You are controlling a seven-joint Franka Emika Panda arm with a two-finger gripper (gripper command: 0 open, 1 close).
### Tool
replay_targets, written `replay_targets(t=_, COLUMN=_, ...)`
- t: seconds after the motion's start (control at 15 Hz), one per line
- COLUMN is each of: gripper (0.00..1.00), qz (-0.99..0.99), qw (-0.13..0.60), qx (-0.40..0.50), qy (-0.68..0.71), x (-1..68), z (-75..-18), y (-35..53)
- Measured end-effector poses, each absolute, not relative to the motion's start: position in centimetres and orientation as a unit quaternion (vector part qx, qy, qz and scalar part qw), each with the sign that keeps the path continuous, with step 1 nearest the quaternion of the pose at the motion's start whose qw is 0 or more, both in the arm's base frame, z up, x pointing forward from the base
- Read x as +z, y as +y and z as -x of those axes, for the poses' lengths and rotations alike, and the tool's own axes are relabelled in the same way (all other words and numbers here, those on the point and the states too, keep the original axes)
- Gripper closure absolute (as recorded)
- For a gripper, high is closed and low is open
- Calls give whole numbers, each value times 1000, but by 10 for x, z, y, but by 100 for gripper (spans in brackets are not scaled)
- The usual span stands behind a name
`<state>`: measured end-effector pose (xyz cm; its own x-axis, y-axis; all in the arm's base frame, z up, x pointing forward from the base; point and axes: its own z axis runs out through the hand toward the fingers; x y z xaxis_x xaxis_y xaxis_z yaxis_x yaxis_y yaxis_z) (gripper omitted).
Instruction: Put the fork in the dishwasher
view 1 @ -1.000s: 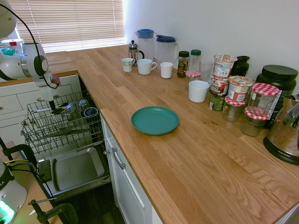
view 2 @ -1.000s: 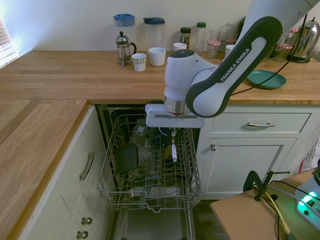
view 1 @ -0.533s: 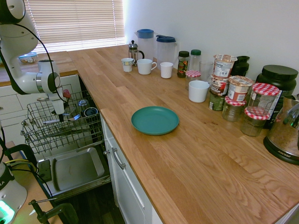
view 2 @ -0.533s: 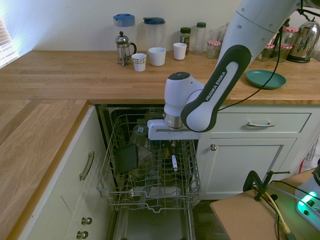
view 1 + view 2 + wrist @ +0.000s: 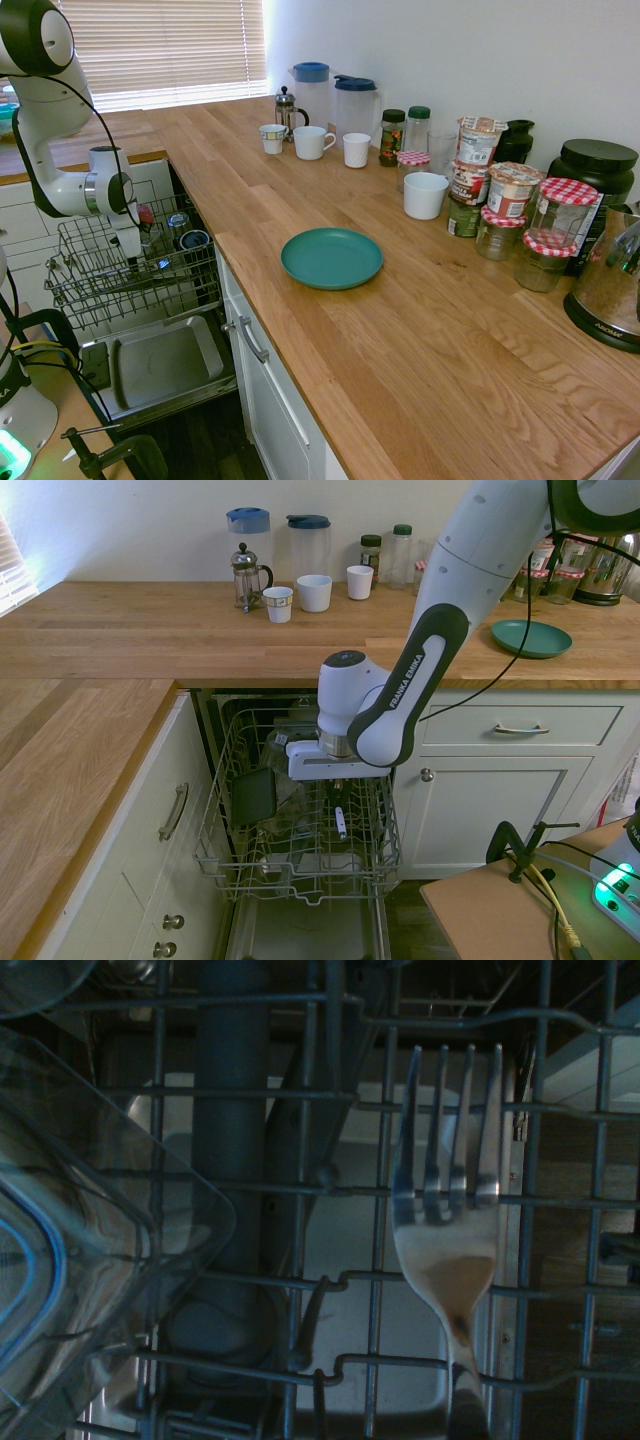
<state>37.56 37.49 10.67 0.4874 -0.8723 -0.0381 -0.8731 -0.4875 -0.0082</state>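
Just below the hand (image 5: pixel 337 792) hangs the fork (image 5: pixel 447 1222) — pinched by its handle, tines out to the side — likely so it slips between the dishwasher (image 5: pixel 300 865) rack's wires.

1. we see the gripper (image 5: pixel 336 796) has come lower, down into the dishwasher (image 5: pixel 300 865) rack.
2. the fork (image 5: pixel 341 823) hanging from it now sits deeper among the wires.
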Motion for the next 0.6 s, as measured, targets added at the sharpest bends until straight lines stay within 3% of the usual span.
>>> replay_targets(t=0.07, gripper=100, qz=862, qw=13, qx=15, qy=507, x=104, z=-376, y=374)
replay_targets(t=0.13, gripper=0, qz=862, qw=12, qx=16, qy=507, x=102, z=-376, y=373)
replay_targets(t=0.6, gripper=0, qz=861, qw=4, qx=10, qy=508, x=95, z=-375, y=367)
